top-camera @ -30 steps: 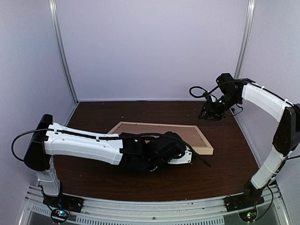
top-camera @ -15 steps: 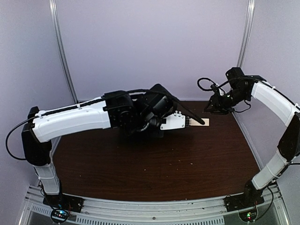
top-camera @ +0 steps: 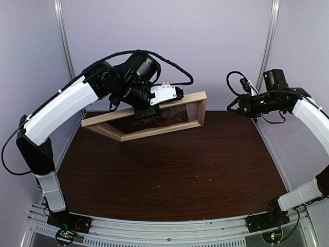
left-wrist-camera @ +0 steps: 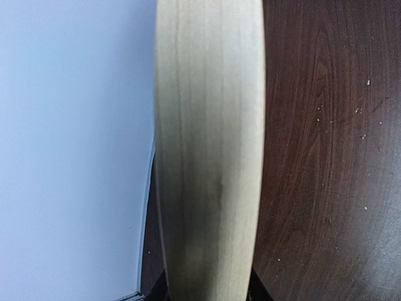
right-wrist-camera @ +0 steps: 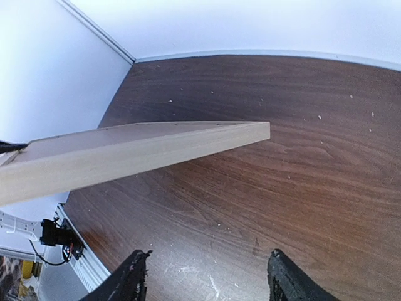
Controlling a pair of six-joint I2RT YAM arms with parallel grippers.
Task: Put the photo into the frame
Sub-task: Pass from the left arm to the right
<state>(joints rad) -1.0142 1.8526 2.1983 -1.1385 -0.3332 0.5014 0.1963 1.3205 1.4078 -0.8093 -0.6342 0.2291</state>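
The light wood frame point(top-camera: 191, 98) hangs tilted in the air over the back of the table, its long side running left to right. My left gripper point(top-camera: 146, 109) is shut on the frame's upper rail. In the left wrist view that rail point(left-wrist-camera: 210, 125) fills the middle and the gripper point(left-wrist-camera: 207, 295) clamps it from both sides. My right gripper point(top-camera: 234, 105) is open and empty, a little right of the frame's right end. In the right wrist view the gripper point(right-wrist-camera: 207, 276) is spread wide over the table, with the frame's rail point(right-wrist-camera: 138, 153) ahead of it. The photo is not in view.
The dark brown wooden table point(top-camera: 175, 170) lies under both arms. Lilac walls stand close behind and at both sides, with metal posts point(top-camera: 67, 56) in the back corners. The near edge carries a metal rail point(top-camera: 164, 226) with the arm bases.
My left arm has lifted the frame from flat on the table up towards the back wall and tilted it. My right gripper has moved right and turned towards the frame's end.
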